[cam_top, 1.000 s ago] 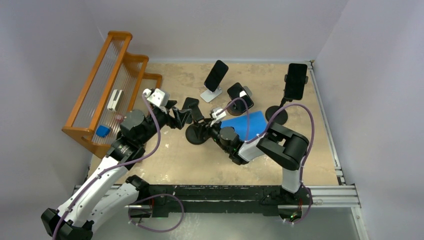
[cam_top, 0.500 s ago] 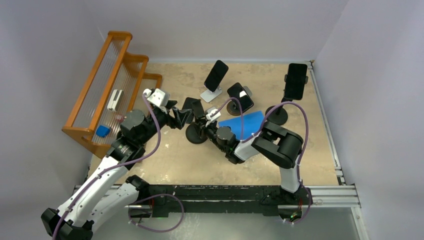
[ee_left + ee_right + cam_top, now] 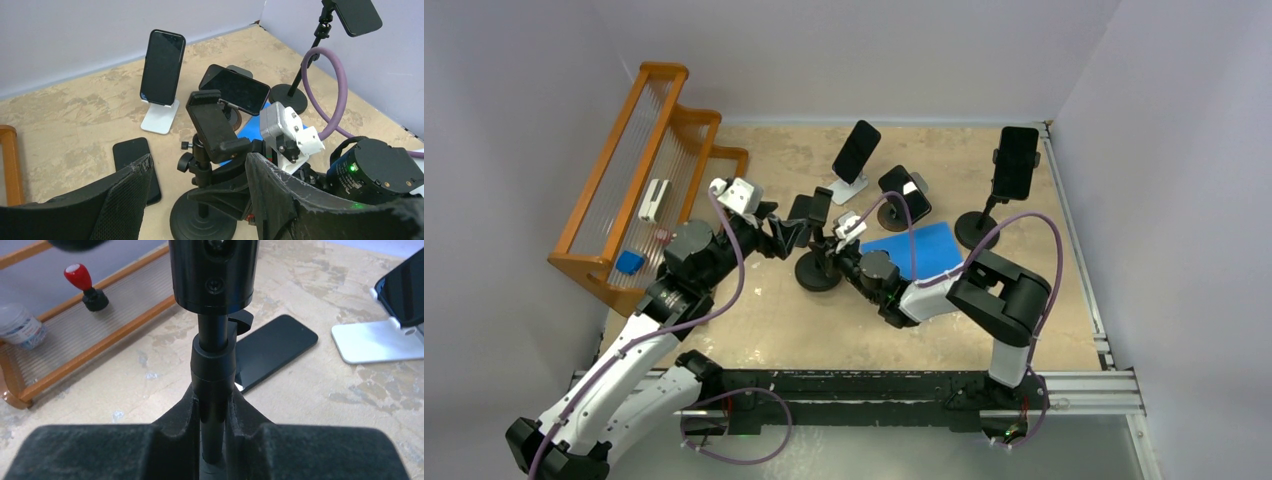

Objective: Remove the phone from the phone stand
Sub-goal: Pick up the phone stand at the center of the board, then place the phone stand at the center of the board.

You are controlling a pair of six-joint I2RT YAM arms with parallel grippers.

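Right hand (image 3: 214, 426) clenched on phone stand (image 3: 214, 365) stem, left hand (image 3: 200, 165) hung open alongside, loose phone (image 3: 272, 352) lay flat on desk (image 3: 325, 405) just beside.

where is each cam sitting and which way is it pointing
top: above and behind the left arm and right arm, looking down on the table; both show.
left wrist: high, facing the far right corner, on the empty stand; left end effector, open, frames the bottom, right arm beyond.
right wrist: low, facing left toward the rack; right end effector clamps the stand's pole.
shared: both wrist views catch the flat phone.
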